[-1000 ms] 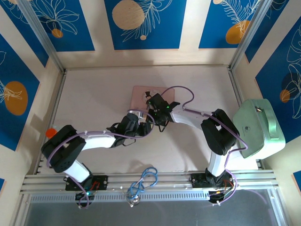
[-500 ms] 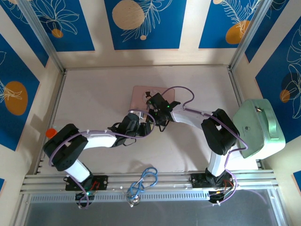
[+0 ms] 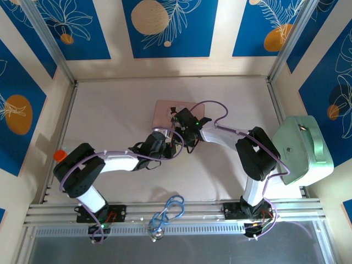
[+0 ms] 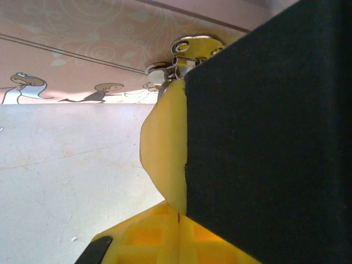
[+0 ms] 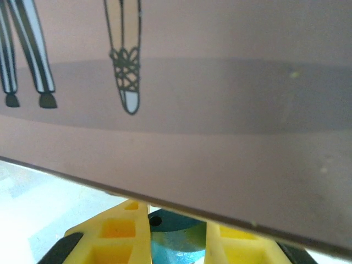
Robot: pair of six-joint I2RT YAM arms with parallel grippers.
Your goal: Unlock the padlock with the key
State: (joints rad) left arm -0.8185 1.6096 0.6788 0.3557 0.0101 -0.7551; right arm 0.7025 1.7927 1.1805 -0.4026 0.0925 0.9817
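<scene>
Padlock (image 5: 173,247): small, rigid, light, probably slick; best held by its blue body. Right claw (image 5: 175,223) grips it there. Left claw (image 4: 177,82) is pinched shut on the apparent silvery key (image 4: 193,45).

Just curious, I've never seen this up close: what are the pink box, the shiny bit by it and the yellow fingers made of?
Box: seemingly printed card or tin, matte pink, with cartoon drawings.
Shiny bit: polished metal, judging by its mirror-like glints.
Fingers: probably plastic, dull yellow, with moulded ribs.
</scene>
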